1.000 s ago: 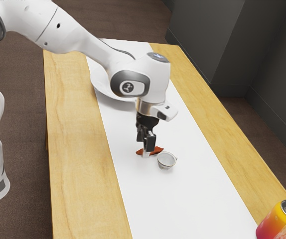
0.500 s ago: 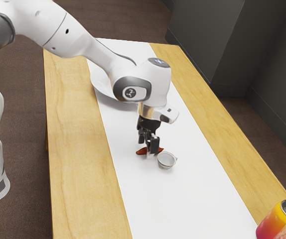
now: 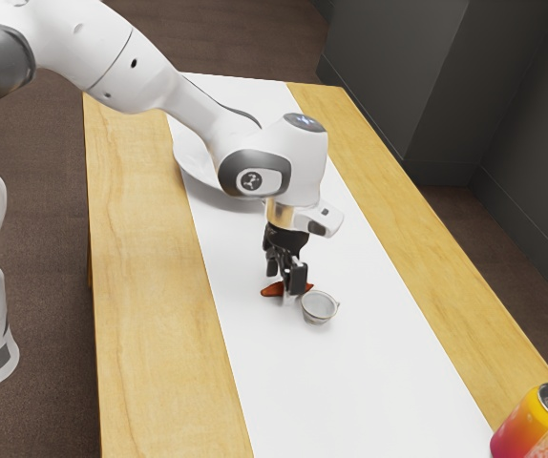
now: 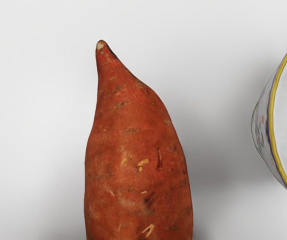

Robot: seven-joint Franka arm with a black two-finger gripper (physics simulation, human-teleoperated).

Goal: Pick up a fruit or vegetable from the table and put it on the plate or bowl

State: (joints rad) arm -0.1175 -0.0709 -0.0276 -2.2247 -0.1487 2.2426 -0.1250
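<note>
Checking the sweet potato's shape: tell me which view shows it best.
The wrist view: the sweet potato shows its skin and pointed tip up close, beside the bowl. The exterior view gives a small reddish sliver under the arm.

The sweet potato (image 4: 136, 170) has a rough, matt red-brown skin, flecked with pale scars and small dark pits. Beside it, the bowl (image 4: 283, 130) looks like smooth glazed ceramic, white with a yellow rim line and blue painted marks. In the exterior view the table (image 3: 140, 286) is pale wood with clear grain and a soft satin finish. Down its middle runs a plain matt white strip (image 3: 350, 382), paper or cloth, I cannot tell which. The arm (image 3: 131, 67) at the upper left has smooth, glossy white plastic-looking shells with grey joint caps, and the gripper (image 3: 291, 282) is matt black. The can (image 3: 538, 423) at the lower right is shiny metal, printed orange to yellow, with a silver top
</note>
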